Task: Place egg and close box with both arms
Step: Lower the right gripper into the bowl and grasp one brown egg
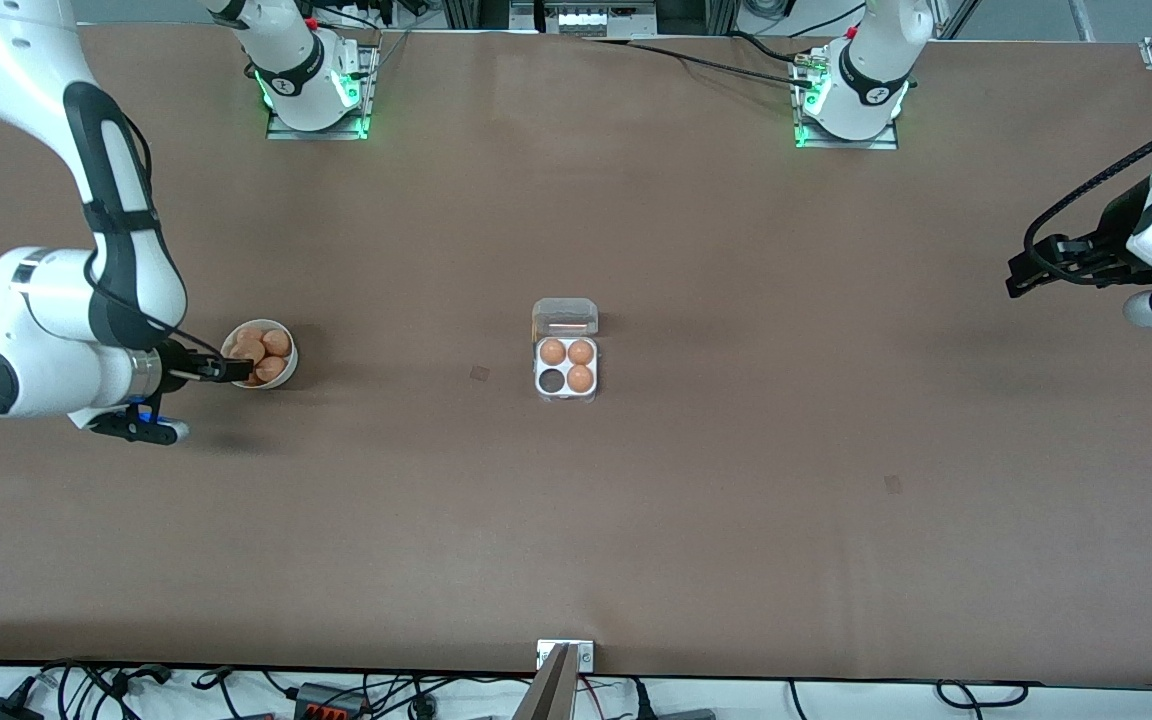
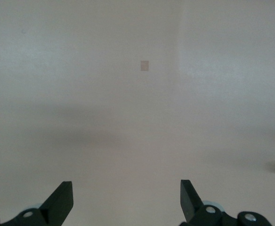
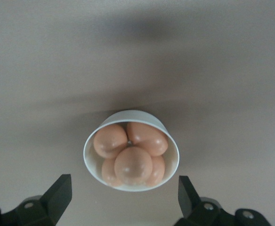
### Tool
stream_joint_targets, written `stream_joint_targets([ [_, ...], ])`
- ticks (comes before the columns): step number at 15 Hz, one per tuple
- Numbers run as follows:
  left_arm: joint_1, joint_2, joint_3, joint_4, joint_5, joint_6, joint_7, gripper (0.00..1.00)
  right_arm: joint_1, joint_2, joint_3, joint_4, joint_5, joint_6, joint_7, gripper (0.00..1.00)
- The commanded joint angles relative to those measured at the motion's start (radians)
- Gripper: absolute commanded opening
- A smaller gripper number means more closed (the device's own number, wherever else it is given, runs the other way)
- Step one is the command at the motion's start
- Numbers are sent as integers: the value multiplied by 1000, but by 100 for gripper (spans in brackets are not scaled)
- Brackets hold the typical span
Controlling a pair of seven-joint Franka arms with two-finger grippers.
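Five eggs (image 3: pixel 133 165) heaped in white bowl (image 3: pixel 91 141), box (image 1: pixel 566 385) well apart

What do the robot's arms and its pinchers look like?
Both arms are big, white and rounded, with black bands at the joints and black cables along them. The bases glow green. The right gripper and the left gripper are black, each with two flat, pointed fingers. A bit of blue shows under the right arm's wrist.
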Motion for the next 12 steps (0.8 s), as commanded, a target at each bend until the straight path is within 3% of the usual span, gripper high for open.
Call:
stream_joint_targets([
  [1, 2, -25, -3, -21, -10, 6, 3, 100, -18, 52, 6, 44, 23, -8, 3, 100],
  [3, 2, -25, -3, -21, -10, 6, 2, 100, -21, 71, 4, 50, 66, -10, -3, 100],
  [12, 2, -25, -3, -21, -10, 4, 2, 100, -35, 85, 6, 46, 98, -36, -6, 84],
])
